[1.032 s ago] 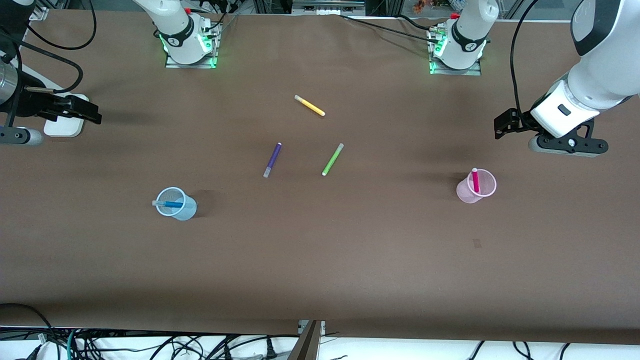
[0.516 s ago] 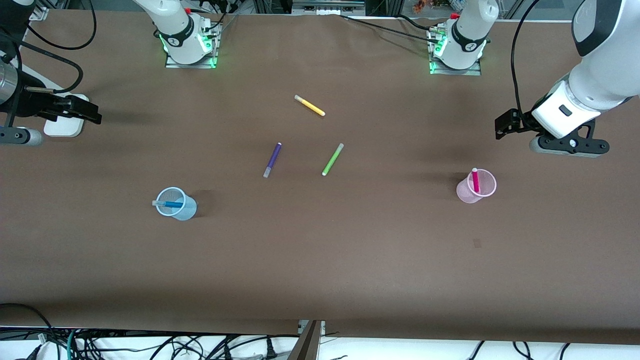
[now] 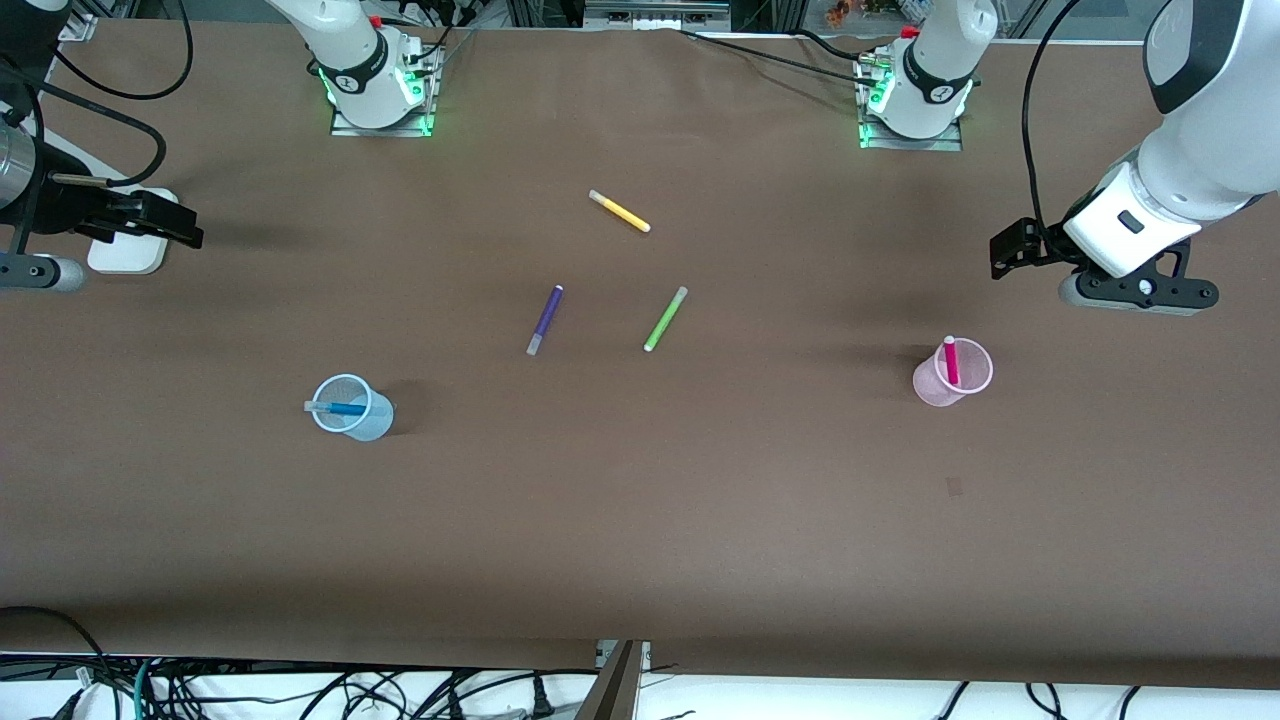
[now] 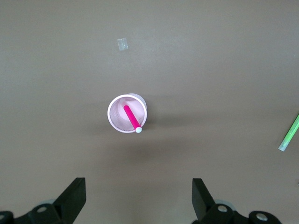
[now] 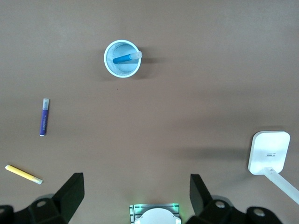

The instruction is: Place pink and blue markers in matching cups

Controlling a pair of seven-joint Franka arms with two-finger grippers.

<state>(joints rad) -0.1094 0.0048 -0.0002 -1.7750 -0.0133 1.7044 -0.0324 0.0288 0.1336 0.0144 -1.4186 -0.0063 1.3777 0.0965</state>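
Observation:
The pale pink cup [image 3: 935, 388] stands upright toward the left arm's end of the table, with the pink marker [image 3: 950, 362] leaning inside it. The pale blue cup [image 3: 372, 425] stands toward the right arm's end, with the blue marker [image 3: 340, 408] resting in it, its greyish end over the rim. My left gripper [image 3: 1135, 292] is up in the air over bare table beside the pink cup, open and empty [image 4: 138, 200]; the left wrist view shows the cup [image 4: 116, 122] and marker [image 4: 131, 117]. My right gripper [image 3: 35, 272] is open and empty [image 5: 135, 196], high over the table's edge; the right wrist view shows the blue cup [image 5: 112, 67] and marker [image 5: 124, 58].
A purple pen [image 3: 545, 319], a lime-green pen [image 3: 665, 318] and a yellow pen [image 3: 620, 211] lie mid-table between the cups. A white device [image 3: 125, 255] sits under the right arm. The arms' bases [image 3: 375, 85] stand along the table's edge farthest from the front camera.
The left gripper has not moved. The cups, the markers and the right arm have not moved.

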